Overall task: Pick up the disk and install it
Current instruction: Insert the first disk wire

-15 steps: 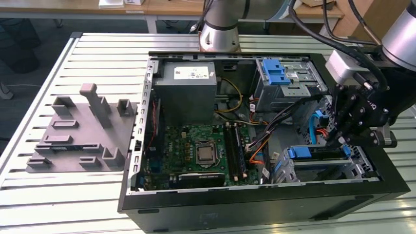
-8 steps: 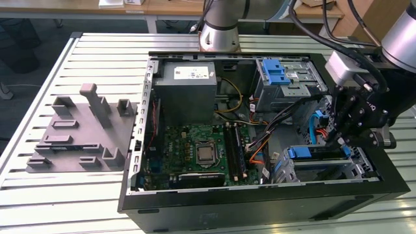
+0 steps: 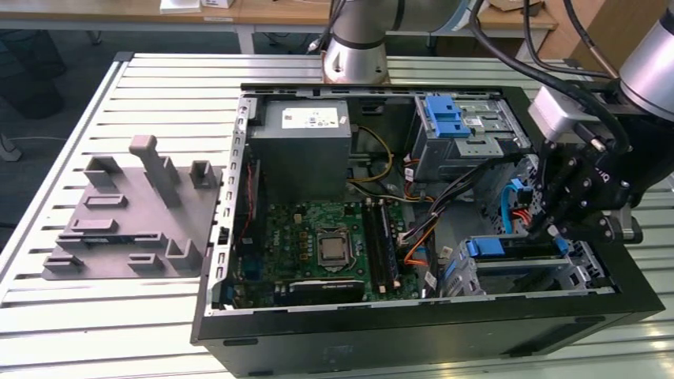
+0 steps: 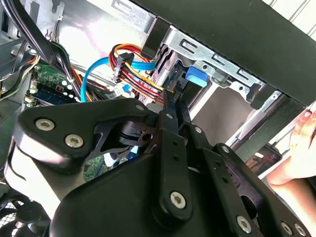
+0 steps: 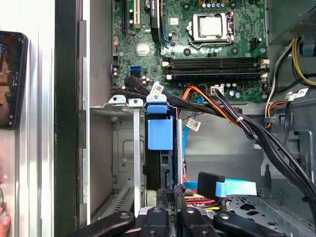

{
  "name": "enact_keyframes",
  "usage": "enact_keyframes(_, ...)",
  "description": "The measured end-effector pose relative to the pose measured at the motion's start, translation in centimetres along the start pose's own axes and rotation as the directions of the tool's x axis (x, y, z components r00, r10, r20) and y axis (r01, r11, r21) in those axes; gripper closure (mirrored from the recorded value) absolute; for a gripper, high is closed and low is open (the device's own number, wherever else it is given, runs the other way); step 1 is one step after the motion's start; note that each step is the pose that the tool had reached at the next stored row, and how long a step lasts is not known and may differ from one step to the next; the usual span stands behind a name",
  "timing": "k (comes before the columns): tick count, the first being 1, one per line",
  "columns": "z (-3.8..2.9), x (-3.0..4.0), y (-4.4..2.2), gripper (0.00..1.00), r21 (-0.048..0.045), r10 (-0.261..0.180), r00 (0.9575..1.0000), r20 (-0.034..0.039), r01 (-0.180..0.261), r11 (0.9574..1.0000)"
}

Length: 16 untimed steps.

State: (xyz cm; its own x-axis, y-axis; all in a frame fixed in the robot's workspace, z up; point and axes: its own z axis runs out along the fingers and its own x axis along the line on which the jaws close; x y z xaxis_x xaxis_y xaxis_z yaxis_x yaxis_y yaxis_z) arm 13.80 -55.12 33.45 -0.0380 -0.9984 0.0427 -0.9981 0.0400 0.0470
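Note:
The disk (image 5: 160, 133) stands on edge in the lower metal drive cage (image 5: 118, 106) of the open computer case, its blue carrier tab facing the motherboard. In the exterior view the disk (image 3: 490, 247) sits at the case's near right corner, with my gripper (image 3: 551, 234) right over its right end. In both wrist views the fingers are pinched close together on the disk's near edge: gripper (image 5: 170, 195), gripper (image 4: 172, 96). The blue tab of the disk (image 4: 195, 76) shows just past the tips. The disk's flat faces are hidden inside the cage.
Orange, red and blue cables (image 5: 217, 187) crowd the space beside the cage. A second cage with a blue latch (image 3: 453, 118), the power-supply box (image 3: 305, 142) and the motherboard (image 3: 316, 245) share the case. A grey fixture (image 3: 126, 213) lies left. A person's hand (image 4: 301, 143) and a phone (image 5: 10, 79) are just outside the case wall.

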Motion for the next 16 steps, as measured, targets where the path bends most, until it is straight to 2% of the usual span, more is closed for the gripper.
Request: enact_keyframes(16, 0.57, -0.01, -0.08, 0.84, -0.0036, 0.000, 1.0000, -0.0001, 0.000, 1.0000)
